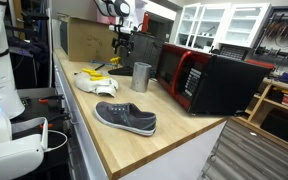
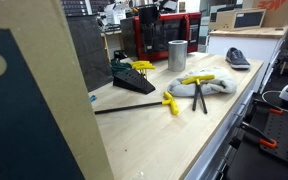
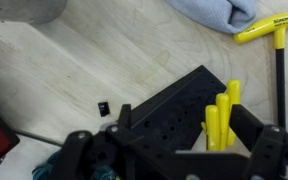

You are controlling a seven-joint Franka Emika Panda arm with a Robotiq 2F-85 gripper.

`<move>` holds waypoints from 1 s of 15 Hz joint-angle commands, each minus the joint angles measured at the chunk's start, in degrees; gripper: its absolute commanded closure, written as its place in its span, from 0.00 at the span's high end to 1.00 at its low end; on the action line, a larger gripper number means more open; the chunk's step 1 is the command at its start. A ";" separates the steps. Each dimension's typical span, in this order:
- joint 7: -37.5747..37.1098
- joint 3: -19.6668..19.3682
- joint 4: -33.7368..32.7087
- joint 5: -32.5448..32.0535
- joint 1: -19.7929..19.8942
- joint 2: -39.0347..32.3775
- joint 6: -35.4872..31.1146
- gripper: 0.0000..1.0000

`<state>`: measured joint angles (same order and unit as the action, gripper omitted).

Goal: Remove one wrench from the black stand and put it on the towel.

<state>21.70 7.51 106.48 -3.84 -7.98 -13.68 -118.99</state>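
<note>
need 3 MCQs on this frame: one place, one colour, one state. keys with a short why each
1. The gripper is:
A. over the shoe
B. over the stand
C. inside the cup

2. The wrench handles in the stand are:
A. red
B. blue
C. yellow

3. The gripper is:
A. open and empty
B. shut on a wrench
C. shut and empty

Key:
1 B: the wrist view shows the stand right below the fingers.
2 C: yellow handles stick up out of the black stand.
3 A: the fingers stand wide apart with nothing gripped between them.
</note>
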 commanded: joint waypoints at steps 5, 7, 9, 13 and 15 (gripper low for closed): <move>5.51 2.22 -9.29 -0.96 0.21 -7.65 2.97 1.00; 5.95 2.46 -11.25 -1.34 0.16 -9.21 3.44 1.00; 6.31 2.57 -12.48 -1.60 0.19 -10.09 3.77 0.74; 7.10 2.91 -13.75 -1.42 0.22 -10.88 5.70 0.54; 7.63 3.42 -13.58 -1.09 0.17 -10.57 6.67 0.85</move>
<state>27.32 10.41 94.65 -4.59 -8.03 -23.22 -114.48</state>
